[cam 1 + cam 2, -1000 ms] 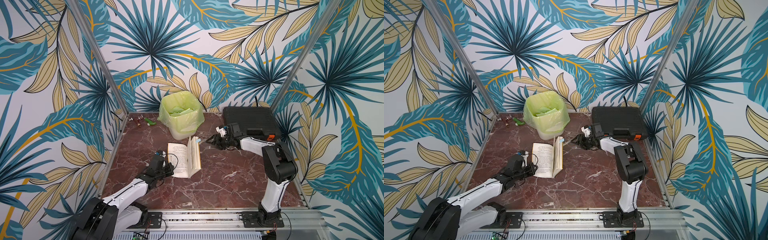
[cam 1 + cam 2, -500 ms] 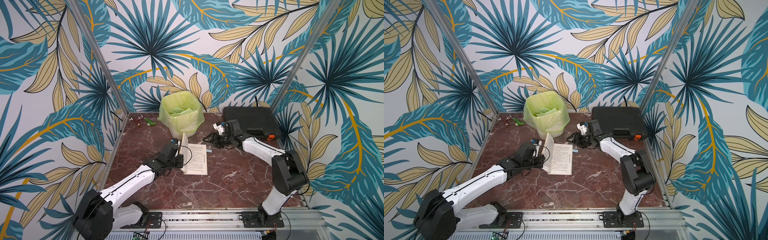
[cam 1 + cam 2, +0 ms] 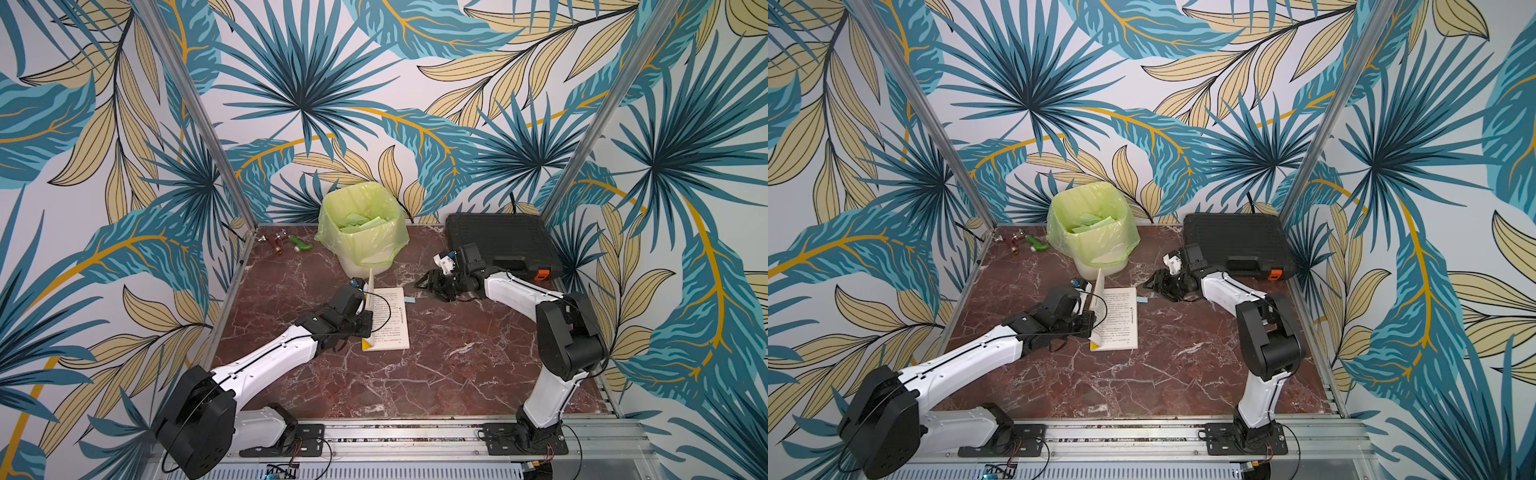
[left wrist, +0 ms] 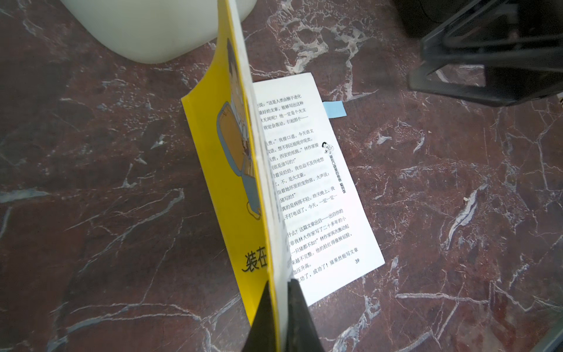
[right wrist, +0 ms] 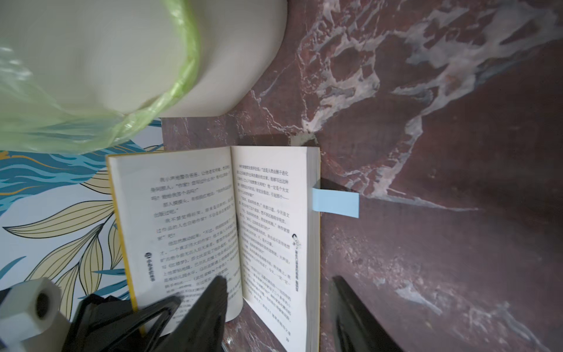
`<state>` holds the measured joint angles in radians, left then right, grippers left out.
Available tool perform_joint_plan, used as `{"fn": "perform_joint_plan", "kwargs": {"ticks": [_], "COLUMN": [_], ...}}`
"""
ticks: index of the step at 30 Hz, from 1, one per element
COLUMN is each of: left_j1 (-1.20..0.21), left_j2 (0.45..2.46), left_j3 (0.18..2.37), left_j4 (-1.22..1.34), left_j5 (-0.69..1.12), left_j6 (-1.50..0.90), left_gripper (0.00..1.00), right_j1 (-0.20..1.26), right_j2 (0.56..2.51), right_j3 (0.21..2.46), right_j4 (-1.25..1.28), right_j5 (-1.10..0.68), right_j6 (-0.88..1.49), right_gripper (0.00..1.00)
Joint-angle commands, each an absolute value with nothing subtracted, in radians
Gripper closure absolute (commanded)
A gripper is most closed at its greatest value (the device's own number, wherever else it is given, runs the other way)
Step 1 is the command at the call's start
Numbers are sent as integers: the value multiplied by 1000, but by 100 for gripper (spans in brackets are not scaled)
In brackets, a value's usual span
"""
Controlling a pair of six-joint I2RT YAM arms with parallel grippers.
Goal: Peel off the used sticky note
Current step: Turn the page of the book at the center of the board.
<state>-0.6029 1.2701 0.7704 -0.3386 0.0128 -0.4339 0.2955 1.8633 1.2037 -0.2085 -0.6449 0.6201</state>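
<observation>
An open book (image 3: 390, 320) lies on the marble table (image 3: 457, 374), also seen in a top view (image 3: 1121, 320). My left gripper (image 4: 281, 304) is shut on its yellow front cover (image 4: 219, 170) and a sheaf of pages, holding them upright (image 3: 369, 291). A pale blue sticky note (image 5: 335, 202) pokes out from the flat right-hand page's outer edge (image 3: 409, 300) (image 3: 1143, 300) (image 4: 334, 109). My right gripper (image 3: 428, 284) (image 3: 1156, 282) hovers open just right of the note, its jaws (image 5: 278, 283) straddling the book's edge with nothing between them.
A white bin lined with a green bag (image 3: 361, 232) stands right behind the book. A black case (image 3: 498, 241) lies at the back right, behind my right arm. Small fittings (image 3: 282, 243) lie at the back left corner.
The left gripper has moved forward and right, swinging the book's left half from lying flat up to standing. The right gripper has stayed almost in place beside the note.
</observation>
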Motion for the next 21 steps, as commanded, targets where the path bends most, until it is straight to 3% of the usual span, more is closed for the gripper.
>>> {"fn": "perform_joint_plan", "kwargs": {"ticks": [1,13,21], "left_j1": [-603,-598,-591], "left_j2": [1273,1281,1291], "left_j3": [750,723,713], "left_j4": [-306,-293,-288], "left_j5": [-11,-3,3], "left_j6": [-405,-391,-397], "left_gripper": [100,100,100], "right_j1": [298,294,294], "right_j2": [1939,2238,2340], "right_j3": [1267,1690,1851], "right_j4": [-281,-572,-714], "right_j5": [-692,-840,-897], "right_j6": [487,208,122], "right_gripper": [44,45,48]}}
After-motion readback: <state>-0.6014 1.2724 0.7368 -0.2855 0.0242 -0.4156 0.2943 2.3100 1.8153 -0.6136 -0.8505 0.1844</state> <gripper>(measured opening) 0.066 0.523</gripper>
